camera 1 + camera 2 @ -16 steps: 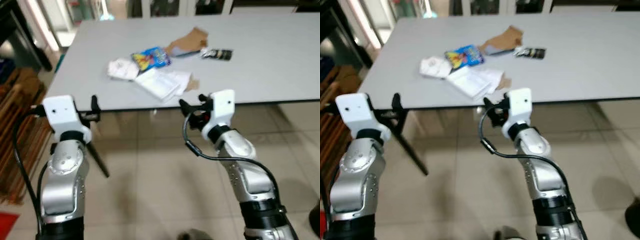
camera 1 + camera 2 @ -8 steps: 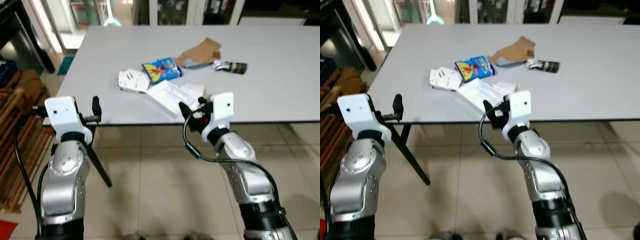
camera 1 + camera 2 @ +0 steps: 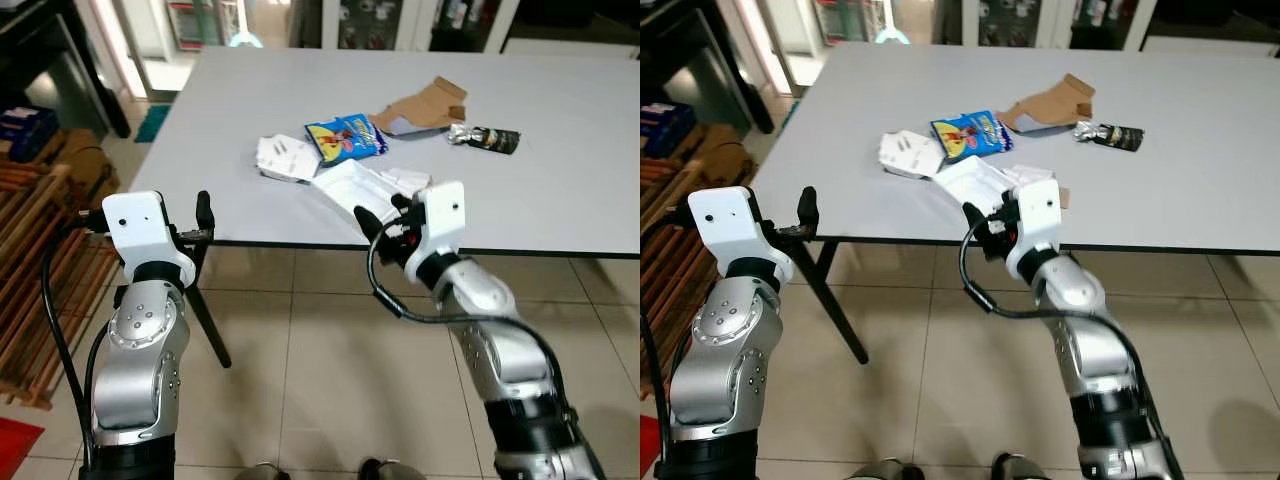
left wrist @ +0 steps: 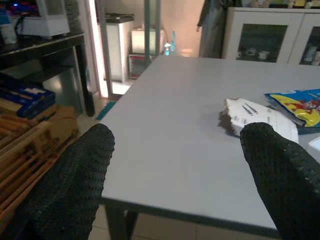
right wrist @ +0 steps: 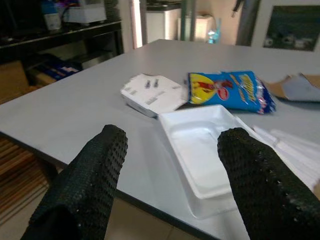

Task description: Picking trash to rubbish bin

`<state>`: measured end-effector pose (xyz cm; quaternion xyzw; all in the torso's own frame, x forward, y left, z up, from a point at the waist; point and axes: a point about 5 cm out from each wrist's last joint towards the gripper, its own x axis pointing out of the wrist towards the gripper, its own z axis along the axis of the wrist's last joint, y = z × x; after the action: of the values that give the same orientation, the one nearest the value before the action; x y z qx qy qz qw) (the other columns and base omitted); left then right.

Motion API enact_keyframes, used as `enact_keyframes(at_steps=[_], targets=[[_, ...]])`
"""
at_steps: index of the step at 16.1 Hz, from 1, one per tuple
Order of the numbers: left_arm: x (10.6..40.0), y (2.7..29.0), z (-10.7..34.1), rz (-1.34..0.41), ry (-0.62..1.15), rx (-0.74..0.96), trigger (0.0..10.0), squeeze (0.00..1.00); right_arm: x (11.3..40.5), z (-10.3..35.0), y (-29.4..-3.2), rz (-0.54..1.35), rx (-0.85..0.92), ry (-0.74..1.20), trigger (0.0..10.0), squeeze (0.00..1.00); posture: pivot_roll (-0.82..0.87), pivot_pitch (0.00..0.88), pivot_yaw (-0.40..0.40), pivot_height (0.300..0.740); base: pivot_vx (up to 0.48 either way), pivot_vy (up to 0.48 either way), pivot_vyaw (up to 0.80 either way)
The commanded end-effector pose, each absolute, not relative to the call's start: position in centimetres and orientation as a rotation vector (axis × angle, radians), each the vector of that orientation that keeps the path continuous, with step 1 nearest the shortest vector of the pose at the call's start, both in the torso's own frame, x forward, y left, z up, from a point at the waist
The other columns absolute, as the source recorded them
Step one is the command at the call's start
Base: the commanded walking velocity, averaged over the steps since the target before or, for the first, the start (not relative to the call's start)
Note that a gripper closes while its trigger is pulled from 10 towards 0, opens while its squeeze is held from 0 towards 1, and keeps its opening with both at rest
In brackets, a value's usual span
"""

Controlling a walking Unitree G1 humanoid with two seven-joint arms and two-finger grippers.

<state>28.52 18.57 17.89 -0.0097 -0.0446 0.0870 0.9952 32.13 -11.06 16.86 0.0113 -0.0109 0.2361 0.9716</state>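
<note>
Lying open (empty) white foam tray (image 5: 200,150), grey table (image 3: 560,150)

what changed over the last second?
The robot closed in on the table: the right hand went from below the near edge to the white foam tray, open. Nothing grasped. The left hand stays open by the table corner. The blue snack bag, white carton, cardboard and dark wrapper look unmoved.

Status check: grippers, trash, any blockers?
Left gripper open at table corner. Right gripper open, facing white foam tray at table edge. Nothing held; nothing between.
</note>
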Motion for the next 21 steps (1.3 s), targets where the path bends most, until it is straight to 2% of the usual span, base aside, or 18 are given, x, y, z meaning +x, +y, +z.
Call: enact_keyframes(at_steps=[1,5,7,12,16,17,21], targets=[[28.3,18.7,18.4,0.196,-0.101,-0.020,10.0,0.00,32.5,16.9,-11.3,0.483,0.029,-0.022,10.0,0.00,-0.06,0.144,0.025,0.740,0.000,0.000,0.00],[26.8,20.5,17.9,0.295,-0.065,0.019,10.0,0.00,33.4,16.4,-10.7,0.532,0.010,0.002,10.0,0.00,0.01,0.186,0.015,0.740,0.000,0.000,0.00],[25.2,22.0,17.8,0.344,-0.041,0.051,10.0,0.00,34.0,15.5,-9.5,0.584,-0.008,0.017,10.0,0.00,0.06,0.228,0.018,0.740,0.000,0.000,0.00],[24.1,22.3,18.3,0.340,-0.036,0.082,10.0,0.00,35.4,14.9,-9.4,0.567,-0.061,-0.008,10.0,0.00,0.12,0.257,0.036,0.740,0.000,0.000,0.00],[23.9,22.3,18.9,0.331,-0.038,0.096,10.0,0.00,36.7,16.5,-9.2,0.549,-0.091,-0.096,10.0,0.00,0.12,0.259,0.044,0.740,0.000,0.000,0.00],[23.9,22.3,18.9,0.327,-0.038,0.095,10.0,0.00,36.8,17.1,-9.3,0.541,-0.088,-0.122,10.0,1.00,0.12,0.252,0.048,0.740,0.000,0.000,0.00],[24.5,21.8,19.3,0.297,-0.050,0.097,10.0,0.00,37.1,18.3,-10.1,0.518,-0.081,-0.185,10.0,1.00,0.11,0.236,0.059,0.740,0.000,0.000,0.00]])
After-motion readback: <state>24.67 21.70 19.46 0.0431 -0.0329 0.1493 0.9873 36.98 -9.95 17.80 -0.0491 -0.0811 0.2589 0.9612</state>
